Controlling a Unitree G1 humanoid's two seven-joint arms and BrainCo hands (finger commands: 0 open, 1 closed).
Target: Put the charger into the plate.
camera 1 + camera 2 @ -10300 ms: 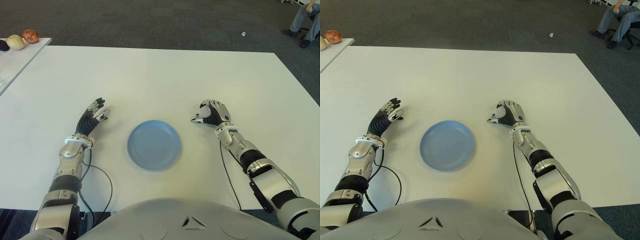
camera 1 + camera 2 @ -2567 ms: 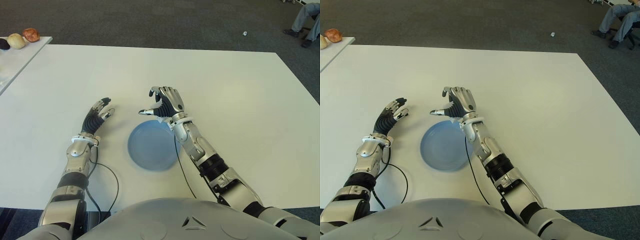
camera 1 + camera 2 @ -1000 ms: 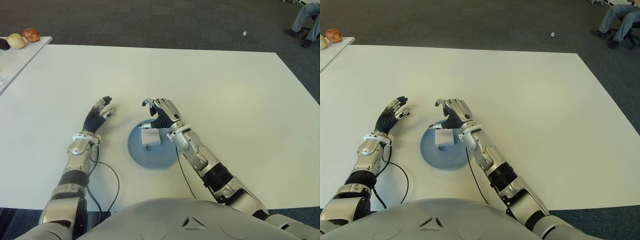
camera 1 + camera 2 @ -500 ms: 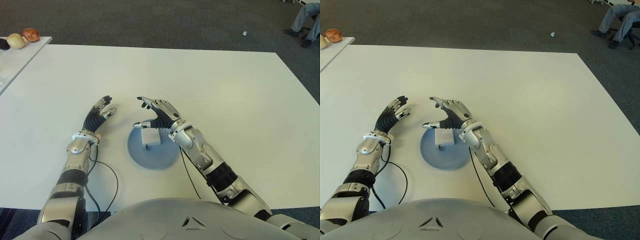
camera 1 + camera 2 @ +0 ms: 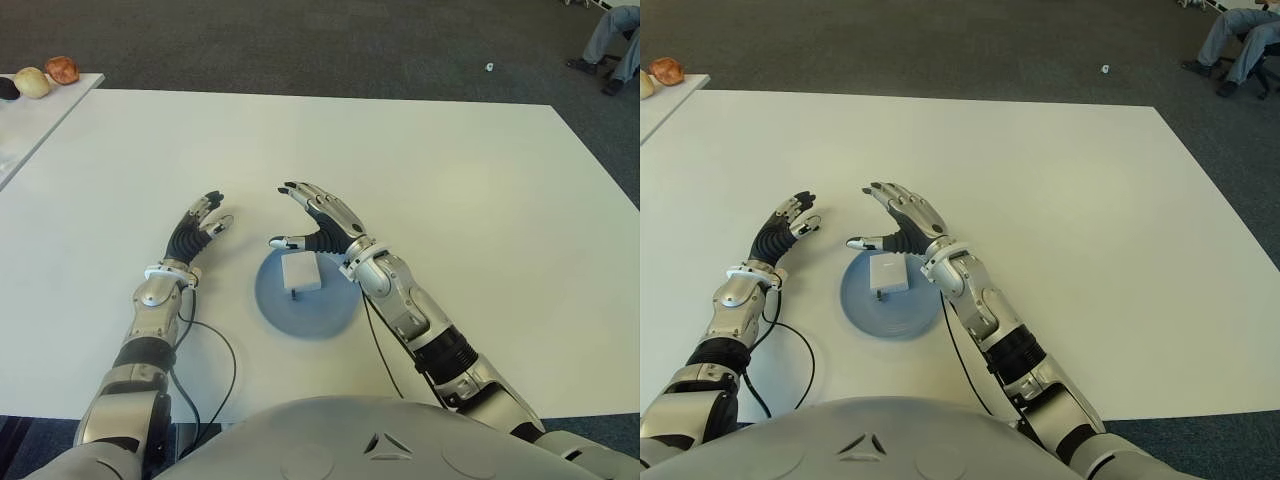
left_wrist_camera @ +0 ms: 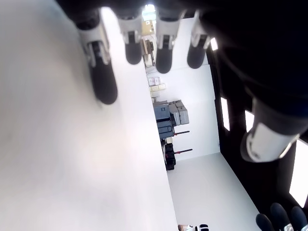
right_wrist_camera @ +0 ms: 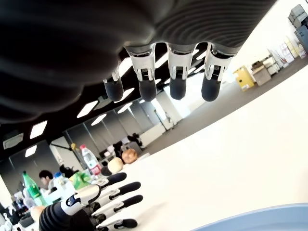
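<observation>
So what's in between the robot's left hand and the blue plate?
Nothing. In the left eye view, only bare white table shows between the open left hand and the blue plate. The charger lies in the plate, with the open right hand above its far edge.

- White square charger (image 5: 300, 272), lying flat inside blue plate (image 5: 329, 318) (toward its far half)
- Plate round, shallow, on white table

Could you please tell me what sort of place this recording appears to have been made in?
Probably an office or lab workspace: a large white table stands on dark grey carpet, a seated person shows at the far right, and the right wrist view shows ceiling light panels and drink bottles.
</observation>
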